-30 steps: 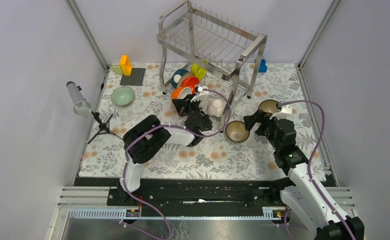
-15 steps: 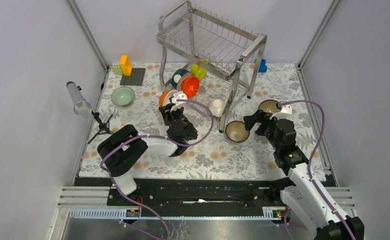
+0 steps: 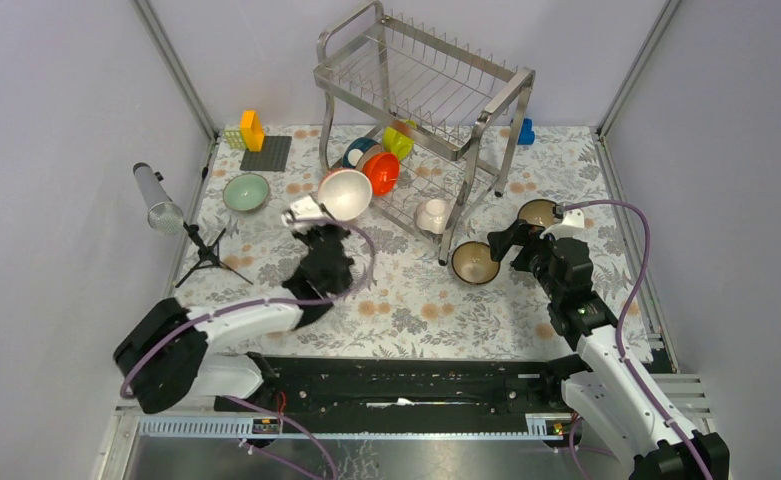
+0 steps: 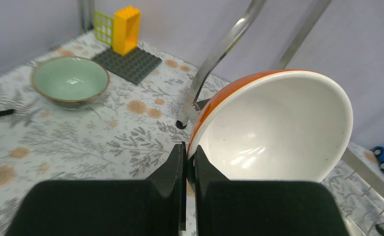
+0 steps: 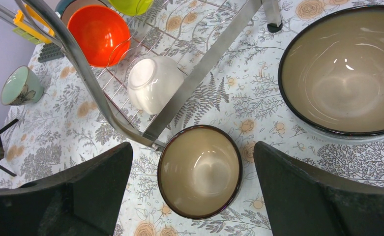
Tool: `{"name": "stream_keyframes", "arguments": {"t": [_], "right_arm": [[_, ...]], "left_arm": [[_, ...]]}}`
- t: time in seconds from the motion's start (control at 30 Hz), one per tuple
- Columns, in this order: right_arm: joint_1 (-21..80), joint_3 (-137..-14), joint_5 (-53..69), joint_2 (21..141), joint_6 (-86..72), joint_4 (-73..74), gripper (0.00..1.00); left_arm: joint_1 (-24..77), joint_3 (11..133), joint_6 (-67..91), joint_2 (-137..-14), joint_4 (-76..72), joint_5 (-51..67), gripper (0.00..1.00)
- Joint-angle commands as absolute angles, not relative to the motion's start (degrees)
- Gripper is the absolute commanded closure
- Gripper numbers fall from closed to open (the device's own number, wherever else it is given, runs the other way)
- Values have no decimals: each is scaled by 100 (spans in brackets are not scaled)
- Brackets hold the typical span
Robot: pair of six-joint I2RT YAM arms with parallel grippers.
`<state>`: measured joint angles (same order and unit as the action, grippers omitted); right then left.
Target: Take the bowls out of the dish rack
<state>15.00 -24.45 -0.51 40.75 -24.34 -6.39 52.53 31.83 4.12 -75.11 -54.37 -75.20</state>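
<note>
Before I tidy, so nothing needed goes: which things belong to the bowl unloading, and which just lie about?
Job: rack, held bowl, red bowl, blue bowl, lime bowl, white bowl, green bowl, near brown bowl, far brown bowl.
Stray: yellow block, blue toy, microphone.

Robot lab test cell, not a real kitchen. Blank grey panel walls [image 3: 56, 150] on aluminium frame posts [image 3: 178, 72]. Left arm [image 3: 236, 318] and right arm [image 3: 616, 375] bolted to a black rail [image 3: 406, 378]. Purple cables [image 3: 638, 250]. Microphone [image 3: 156, 200] on a mini tripod. Floral cloth over the surface [image 3: 416, 300]. Dish rack [image 3: 421, 75] near toy blocks [image 3: 252, 130].
</note>
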Motion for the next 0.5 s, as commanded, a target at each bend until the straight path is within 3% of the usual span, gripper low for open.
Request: {"name": "stream_keyframes", "arguments": {"t": [0.0, 0.47], "right_arm": [[1507, -2426, -9, 4100, -2432, -883, 0], [1511, -2421, 132, 4155, -2441, -922, 0]], "left_arm": [[3433, 3082, 4751, -6951, -2064, -3775, 100], [1988, 4621, 5841, -8673, 500, -2367, 100]]}}
